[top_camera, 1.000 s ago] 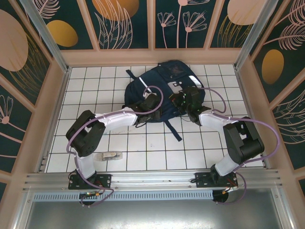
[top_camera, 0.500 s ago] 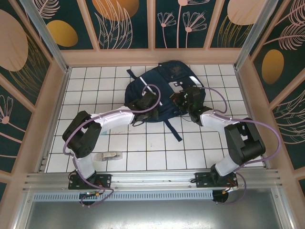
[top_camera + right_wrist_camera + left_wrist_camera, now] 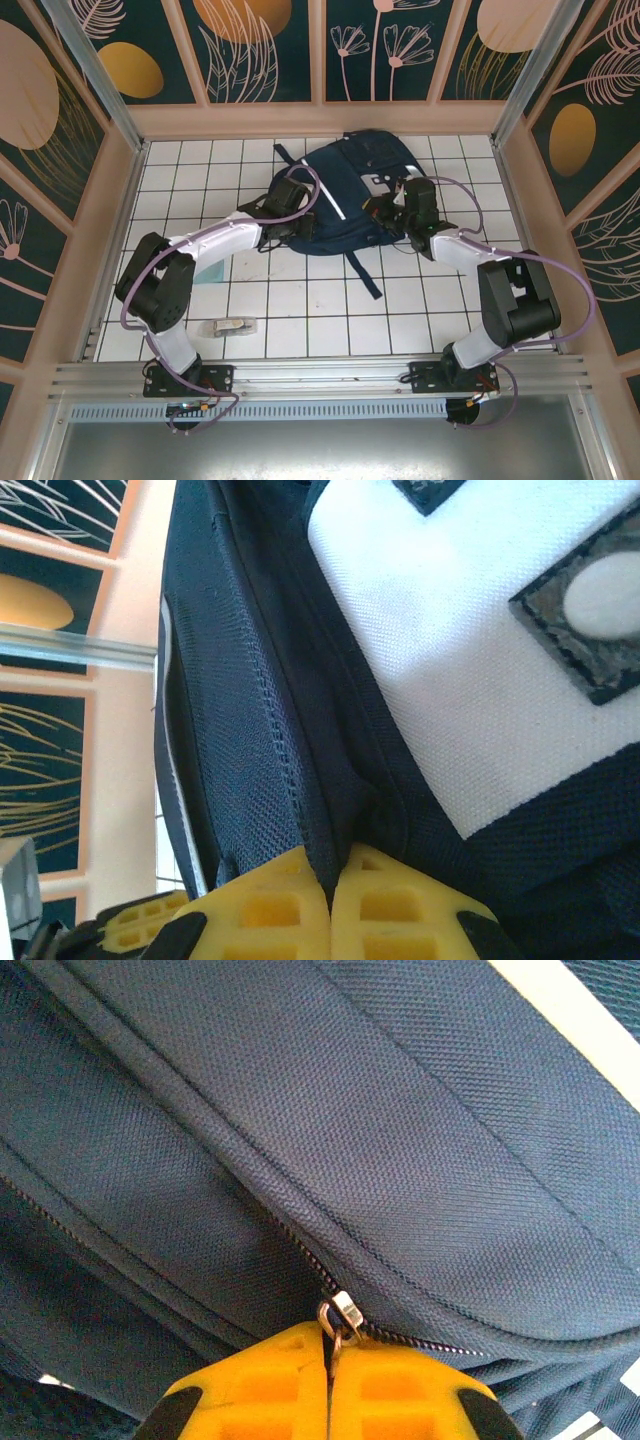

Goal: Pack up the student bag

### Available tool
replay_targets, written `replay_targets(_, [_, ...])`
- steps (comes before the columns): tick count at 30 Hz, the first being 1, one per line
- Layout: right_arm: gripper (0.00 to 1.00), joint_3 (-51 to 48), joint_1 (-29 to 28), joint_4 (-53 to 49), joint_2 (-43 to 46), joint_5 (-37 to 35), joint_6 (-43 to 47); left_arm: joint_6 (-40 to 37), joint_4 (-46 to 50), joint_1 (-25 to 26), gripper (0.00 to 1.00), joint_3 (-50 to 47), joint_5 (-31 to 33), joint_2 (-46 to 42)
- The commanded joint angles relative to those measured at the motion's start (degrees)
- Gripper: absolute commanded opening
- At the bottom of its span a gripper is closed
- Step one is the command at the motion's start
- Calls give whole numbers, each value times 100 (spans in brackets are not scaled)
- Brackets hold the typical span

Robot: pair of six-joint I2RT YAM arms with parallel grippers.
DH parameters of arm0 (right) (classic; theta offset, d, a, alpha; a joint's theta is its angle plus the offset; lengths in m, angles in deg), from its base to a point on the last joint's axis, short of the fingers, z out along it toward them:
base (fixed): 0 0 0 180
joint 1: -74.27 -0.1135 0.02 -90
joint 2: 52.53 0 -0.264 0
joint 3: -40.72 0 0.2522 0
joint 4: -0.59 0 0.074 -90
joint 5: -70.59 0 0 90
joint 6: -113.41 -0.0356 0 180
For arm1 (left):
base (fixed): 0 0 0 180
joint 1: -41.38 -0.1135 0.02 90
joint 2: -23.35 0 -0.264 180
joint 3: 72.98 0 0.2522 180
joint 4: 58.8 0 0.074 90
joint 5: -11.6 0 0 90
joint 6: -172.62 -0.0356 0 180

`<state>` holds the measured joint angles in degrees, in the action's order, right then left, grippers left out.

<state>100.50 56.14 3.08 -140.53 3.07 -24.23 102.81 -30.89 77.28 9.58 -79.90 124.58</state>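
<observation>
**Desk:** Up close, how do the left jaws stand?

**Photographer:** Shut. The yellow pads (image 3: 262,1392) meet on the metal zipper pull (image 3: 341,1316) of the student bag (image 3: 350,185), with the zip line running off to either side under a fold of navy fabric.

**Desk:** And the right jaws?

**Photographer:** Also shut, pinching a ridge of the bag's navy cloth beside a white patch (image 3: 450,680).

**Desk:** Where is the bag itself?

**Photographer:** It lies flat at the far middle of the white-tiled bench (image 3: 300,310), close to the back wall, with an arm reaching onto it from each side. One dark strap (image 3: 365,272) trails toward the near edge.

**Desk:** Anything inside it?

**Photographer:** I cannot tell; no opening shows its contents. A small clear packet (image 3: 232,326) lies on the tiles by the left arm's base, well apart from the bag.
</observation>
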Motion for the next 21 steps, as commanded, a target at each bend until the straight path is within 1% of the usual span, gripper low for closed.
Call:
replay_targets(1, [0,332,448,275,310,-104,662,-458,1018,-329,0,-48,1039,-75])
replay_targets(3, [0,579,459,94,123,-122,918,-498,1044,-332,0,-25,884,-97])
replay_targets(6, [0,1014,574,-60,-323,-97,1181,-482,962,-253,0,-138,170,-257])
replay_targets(10, [0,1657,658,27,-983,64,1230,-386,939,260,0,-200,-185,-592])
replay_targets(12, [0,1945,657,23,-1231,72,1172,-163,791,426,0,-238,-590,-652])
replay_targets(13, [2,2085,655,-14,-1331,97,1123,-44,658,478,0,-260,-788,-653])
replay_targets(14, [12,2182,658,-61,-1390,116,1081,74,554,505,0,-261,-888,-629])
replay_targets(16, [40,2225,652,-200,-1375,72,980,202,363,522,0,-166,-1007,-484])
replay_targets(18, [50,2054,650,-290,-1154,-32,904,199,290,525,0,49,-972,-260])
replay_targets(19, [53,1915,651,-378,-997,-99,848,165,318,521,0,215,-942,-37])
replay_targets(21, [54,1596,652,-480,-660,-139,738,115,375,528,0,544,-867,235])
